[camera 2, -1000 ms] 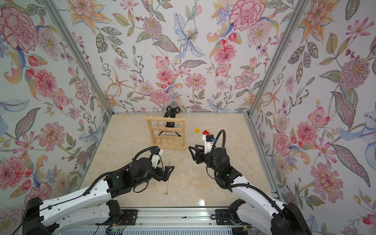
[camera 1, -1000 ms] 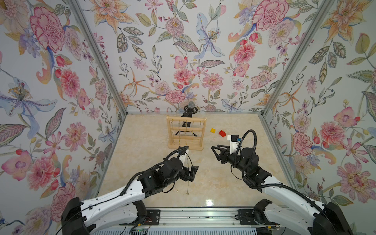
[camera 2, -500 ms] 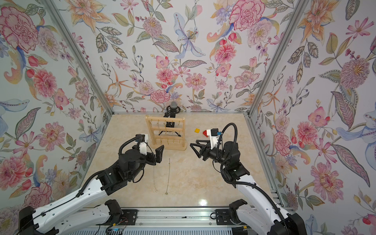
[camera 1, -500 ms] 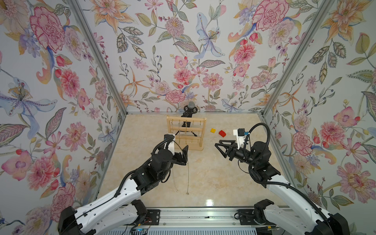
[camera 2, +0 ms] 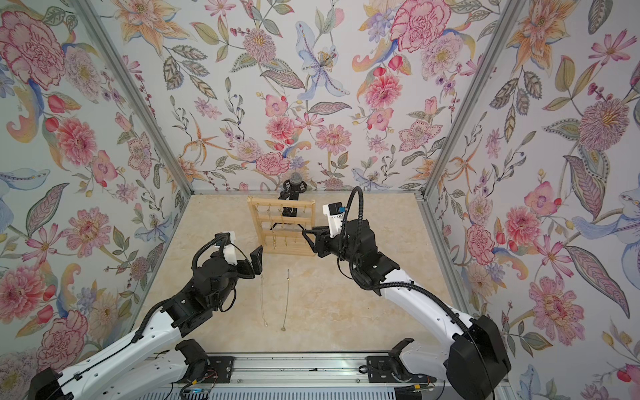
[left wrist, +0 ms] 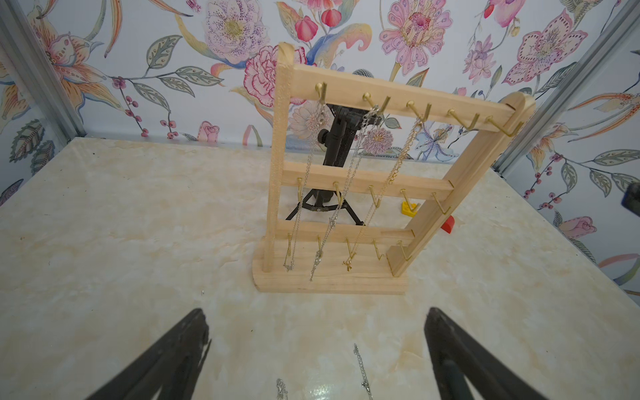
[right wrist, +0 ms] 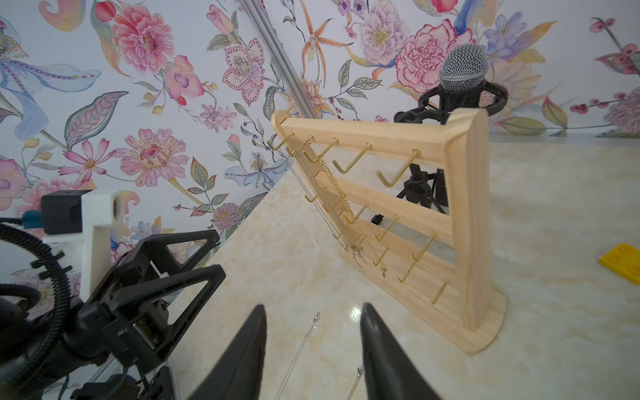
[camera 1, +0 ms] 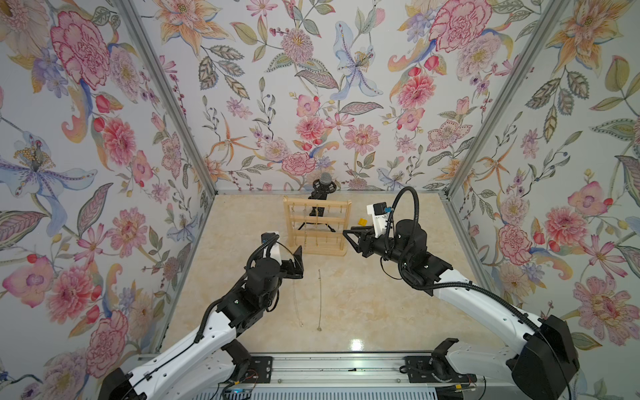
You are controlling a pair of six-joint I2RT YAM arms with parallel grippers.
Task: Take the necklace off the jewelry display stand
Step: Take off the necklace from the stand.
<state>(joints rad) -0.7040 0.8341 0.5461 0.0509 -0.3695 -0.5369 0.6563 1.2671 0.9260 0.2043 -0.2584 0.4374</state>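
Left gripper gapes, right gripper half-spread, both empty, low in frame, aimed at the stand's hanging necklaces.

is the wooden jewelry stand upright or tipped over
Upright: the jewelry display stand rests with its base flat on the table, posts rising from it.

Pale wooden jewelry display stand with three hanging necklaces; two more lie on the table.
The stand is upright near the middle of the table's far edge, with three rails of brass hooks over a flat base. Two silvery chains and a gold one drape from top-rail hooks down to the base. In front of it, a thicker chain and a thinner chain lie straight, side by side, not touching.
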